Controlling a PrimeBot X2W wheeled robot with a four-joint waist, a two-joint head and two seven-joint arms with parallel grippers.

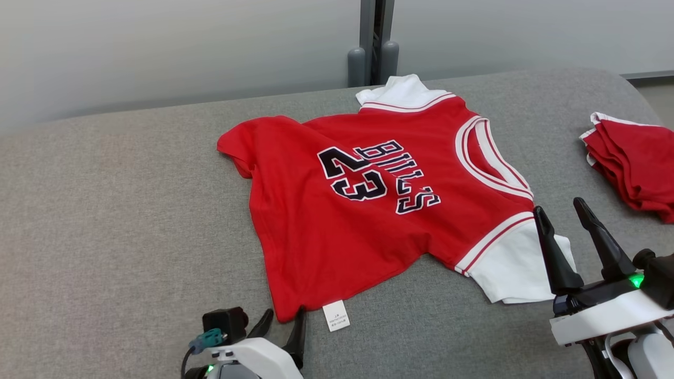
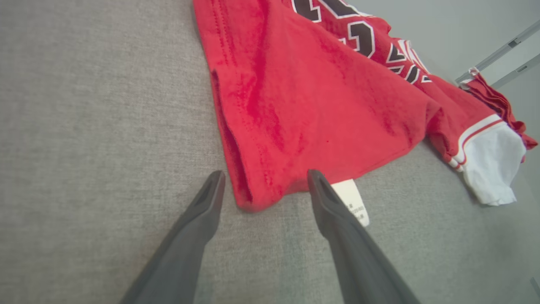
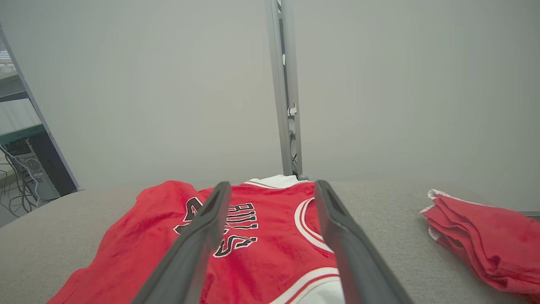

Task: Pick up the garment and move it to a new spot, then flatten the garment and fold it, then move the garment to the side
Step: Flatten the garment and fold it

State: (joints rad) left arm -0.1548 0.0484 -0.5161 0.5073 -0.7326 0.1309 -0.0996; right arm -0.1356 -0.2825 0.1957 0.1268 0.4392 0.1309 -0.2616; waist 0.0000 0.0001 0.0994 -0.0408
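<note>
1. Step in hand, as I judge it: taking hold of the garment [image 1: 368, 210] to flatten it. Nothing is held.
2. Left jaws: wide, straddling the hem corner [image 2: 249, 198] beside the white tag [image 1: 336, 316]. Right jaws: wide, poised over the near white sleeve [image 1: 513, 268].
3. Next move: lower, then close on cloth only, not the worktop [image 1: 105, 221] cover.
4. Garment: red, lettering up, mid-worktop, far side rumpled. A folded red pile [image 1: 632, 163] lies well apart on my right.

Grey fabric-covered surface [image 1: 105, 237]: spread across the whole foreground. Stack of folded red clothes [image 1: 634, 163]: placed near its right edge. Grey metal post [image 1: 374, 42]: set behind, against a pale wall [image 1: 158, 47].
</note>
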